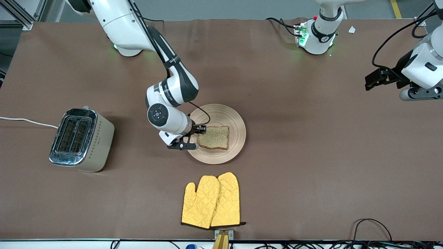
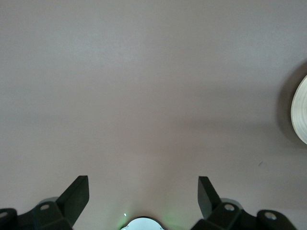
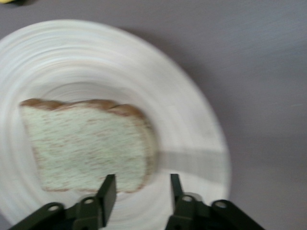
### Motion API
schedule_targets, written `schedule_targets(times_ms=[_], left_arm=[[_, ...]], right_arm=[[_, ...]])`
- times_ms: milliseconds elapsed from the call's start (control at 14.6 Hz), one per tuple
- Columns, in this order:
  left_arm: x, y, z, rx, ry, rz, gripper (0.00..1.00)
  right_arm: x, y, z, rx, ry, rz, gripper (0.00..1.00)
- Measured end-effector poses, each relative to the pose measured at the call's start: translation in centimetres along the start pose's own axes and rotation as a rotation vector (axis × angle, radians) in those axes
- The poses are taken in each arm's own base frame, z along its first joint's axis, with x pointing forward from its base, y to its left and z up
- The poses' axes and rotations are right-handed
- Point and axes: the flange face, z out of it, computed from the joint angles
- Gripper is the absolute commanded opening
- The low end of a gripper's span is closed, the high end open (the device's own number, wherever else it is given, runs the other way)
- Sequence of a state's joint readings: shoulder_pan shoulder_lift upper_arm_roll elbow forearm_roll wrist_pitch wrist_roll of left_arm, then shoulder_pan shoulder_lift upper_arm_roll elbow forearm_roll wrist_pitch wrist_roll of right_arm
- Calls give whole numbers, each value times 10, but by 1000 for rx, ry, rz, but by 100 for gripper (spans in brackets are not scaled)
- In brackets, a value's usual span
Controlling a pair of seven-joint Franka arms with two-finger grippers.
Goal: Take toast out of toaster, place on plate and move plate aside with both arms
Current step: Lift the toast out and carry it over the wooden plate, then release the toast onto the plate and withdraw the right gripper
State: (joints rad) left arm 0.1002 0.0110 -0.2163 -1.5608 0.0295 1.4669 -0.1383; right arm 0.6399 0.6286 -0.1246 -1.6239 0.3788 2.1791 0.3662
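The toast (image 1: 214,137) lies flat on the round pale wooden plate (image 1: 235,119) in the middle of the table. My right gripper (image 1: 195,137) hovers over the plate's rim at the toast's edge toward the right arm's end, open and empty. In the right wrist view the toast (image 3: 86,143) lies on the plate (image 3: 192,120) just past my right gripper (image 3: 140,191), whose fingers hold nothing. My left gripper (image 1: 372,81) waits over bare table at the left arm's end. In the left wrist view my left gripper (image 2: 144,191) is wide open over the brown mat, with the plate's rim (image 2: 300,115) at the frame edge.
A silver toaster (image 1: 81,138) stands toward the right arm's end, its white cord (image 1: 27,121) trailing to the table edge. A pair of yellow mitts (image 1: 211,200) lies nearer the front camera than the plate. Cables (image 1: 373,224) run along the front edge.
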Motion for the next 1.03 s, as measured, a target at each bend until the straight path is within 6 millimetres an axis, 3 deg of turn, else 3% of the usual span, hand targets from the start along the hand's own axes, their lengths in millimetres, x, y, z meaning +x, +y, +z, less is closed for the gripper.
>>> schedule_targets(times_ms=[206,343,481,618,755,1030], left_arm=[[0,1,0,0,0,1,100],[0,1,0,0,0,2,100],[0,1,0,0,1,2,100],[0,1,-1,0,1,2,100],[0,2,-1,0,1,3,100],[0,5,0,-2,-1,9,100]], right_arm=[[17,33,-70,-48,38,18,100],[20,58,-125,-61,70,38,100],[22,83,-165,-65,96,68,100],[25,114,-179,-83,73,115,100],[34,150,-177,-94,58,171,100],[55,254,-183,-91,37,247,100]])
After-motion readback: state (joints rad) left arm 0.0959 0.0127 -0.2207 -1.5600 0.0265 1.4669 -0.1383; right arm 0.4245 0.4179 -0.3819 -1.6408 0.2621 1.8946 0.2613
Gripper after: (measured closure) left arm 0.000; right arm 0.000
